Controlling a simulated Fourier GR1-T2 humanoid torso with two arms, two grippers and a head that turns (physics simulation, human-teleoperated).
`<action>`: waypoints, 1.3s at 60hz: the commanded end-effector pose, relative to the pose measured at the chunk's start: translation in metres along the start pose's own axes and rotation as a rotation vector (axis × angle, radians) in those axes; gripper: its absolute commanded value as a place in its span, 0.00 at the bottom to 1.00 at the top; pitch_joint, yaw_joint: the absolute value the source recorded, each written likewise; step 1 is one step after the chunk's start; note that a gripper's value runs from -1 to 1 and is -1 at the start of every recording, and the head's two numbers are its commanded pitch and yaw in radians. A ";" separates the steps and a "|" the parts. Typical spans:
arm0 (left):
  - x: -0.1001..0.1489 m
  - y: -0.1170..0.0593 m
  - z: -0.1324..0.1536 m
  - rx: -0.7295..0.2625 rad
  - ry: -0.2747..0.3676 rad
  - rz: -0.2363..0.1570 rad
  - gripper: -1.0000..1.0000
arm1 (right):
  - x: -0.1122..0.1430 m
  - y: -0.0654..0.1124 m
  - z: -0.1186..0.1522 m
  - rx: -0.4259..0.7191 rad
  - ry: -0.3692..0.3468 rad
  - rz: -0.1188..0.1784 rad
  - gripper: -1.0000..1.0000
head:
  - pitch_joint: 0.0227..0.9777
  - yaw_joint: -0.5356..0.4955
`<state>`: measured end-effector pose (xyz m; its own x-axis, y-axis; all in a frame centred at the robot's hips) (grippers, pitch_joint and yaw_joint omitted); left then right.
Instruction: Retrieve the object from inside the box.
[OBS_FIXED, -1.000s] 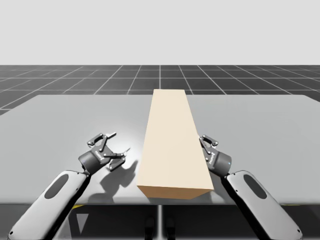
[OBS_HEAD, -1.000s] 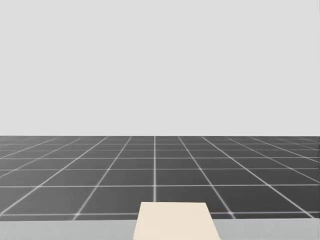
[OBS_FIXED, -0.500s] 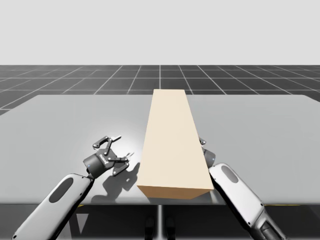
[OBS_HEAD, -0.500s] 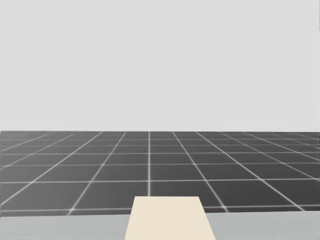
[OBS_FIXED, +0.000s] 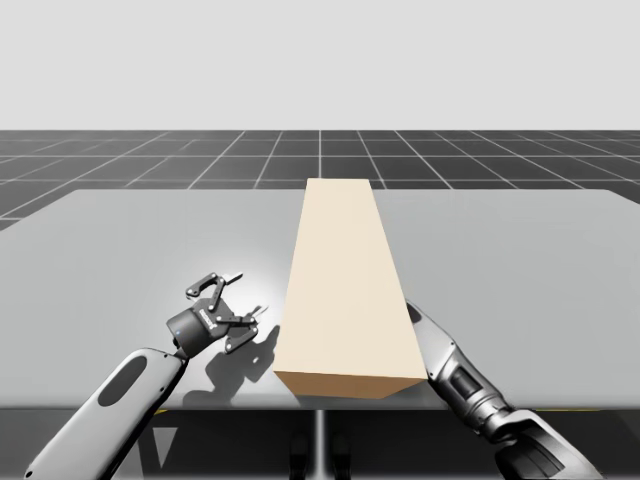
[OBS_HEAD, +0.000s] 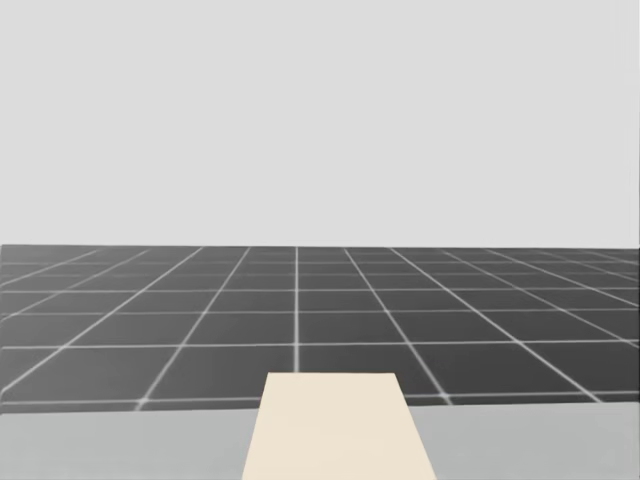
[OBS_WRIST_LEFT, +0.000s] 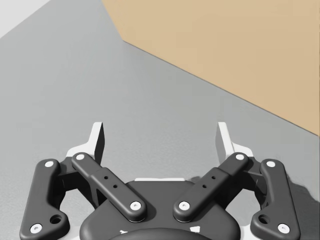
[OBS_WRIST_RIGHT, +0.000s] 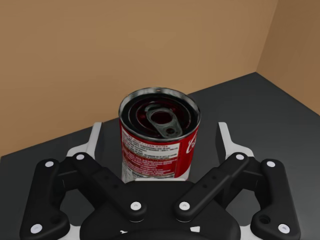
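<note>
The humanoid's right arm (OBS_FIXED: 455, 370) had pushed in through the right side of the long tan box (OBS_FIXED: 345, 290) within the last second. It carried the right end effector (OBS_WRIST_RIGHT: 159, 132) from a spot just outside that wall to the interior, where it stood spread around the red can (OBS_WRIST_RIGHT: 157, 152). The can stood upright on the box's dark floor between the two fingers (OBS_WRIST_RIGHT: 96, 136), and neither finger touched it, so nothing was yet pinched. The head had also tipped down a little, bringing more of the box's far end into its view. Taken together, the reach appeared done and the grasp not begun: closing on the can looked like the step in hand, with the lift out to follow. Room inside was tight. A tan wall rose close behind the can, a second wall met it at a corner off to one side, and only a narrow gap separated each finger from the can's side. Any withdrawal would likely have to go back along the arm's own line through the right side, and a drift sideways risked knocking the can against the near wall. On the other side, the left end effector (OBS_FIXED: 248, 294) hung spread and empty over bare table (OBS_FIXED: 130, 240). It sat just beside the box's left wall without touching it, unchanged over the last half second, with open table on its other sides.
</note>
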<state>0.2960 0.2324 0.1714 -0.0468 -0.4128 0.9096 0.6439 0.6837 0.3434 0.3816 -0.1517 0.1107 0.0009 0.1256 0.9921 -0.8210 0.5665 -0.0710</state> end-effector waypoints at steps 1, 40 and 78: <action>-0.001 -0.001 0.000 -0.004 0.001 -0.004 0.00 | -0.016 0.000 -0.015 0.001 0.090 -0.016 0.00 | 0.12 0.47; -0.001 0.003 0.002 -0.002 -0.010 -0.003 0.00 | 0.014 -0.025 0.072 -0.263 0.121 0.018 1.00 | 0.10 0.48; -0.001 0.006 0.004 0.015 -0.011 0.003 0.00 | 0.048 -0.076 0.179 -0.578 0.009 0.043 1.00 | 0.09 0.48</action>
<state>0.2964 0.2388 0.1731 -0.0541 -0.4055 0.9125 0.6344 0.6918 0.3450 0.3205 -0.3160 0.1507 0.0601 0.1785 0.9821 -0.5051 0.8541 -0.1243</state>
